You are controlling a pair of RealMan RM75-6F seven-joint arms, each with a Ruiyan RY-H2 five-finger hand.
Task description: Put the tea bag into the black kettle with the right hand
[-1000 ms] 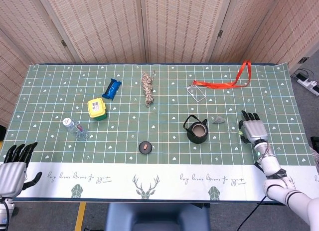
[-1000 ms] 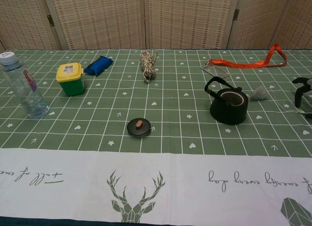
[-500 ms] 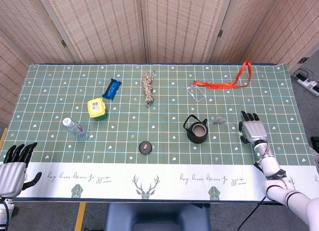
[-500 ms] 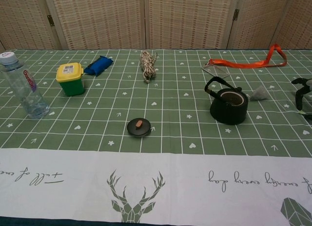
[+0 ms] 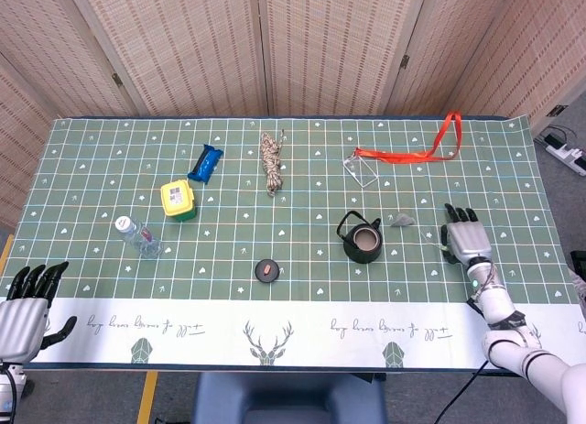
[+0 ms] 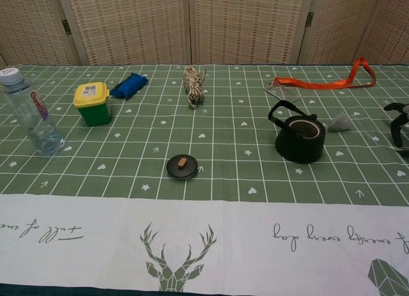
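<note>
With the right hand (image 5: 465, 238) empty, fingers spread, right of the tea bag (image 5: 402, 221) lying just beyond the open black kettle (image 5: 363, 240), we should approach low from the right and pinch lightly.

I see a table draped in a green grid-patterned cloth (image 5: 302, 181) with a white deer-print border along its near edge. On it, from the left: a clear plastic water bottle (image 5: 137, 236), a green tub with a yellow lid (image 5: 178, 200), a blue packet (image 5: 206, 162), a coiled braided rope (image 5: 270, 163), a small round black lid (image 5: 266, 270), a black kettle (image 5: 363, 240), a grey tea bag (image 5: 402, 221) just right of it, and an orange lanyard (image 5: 417, 149) at far right.
</note>
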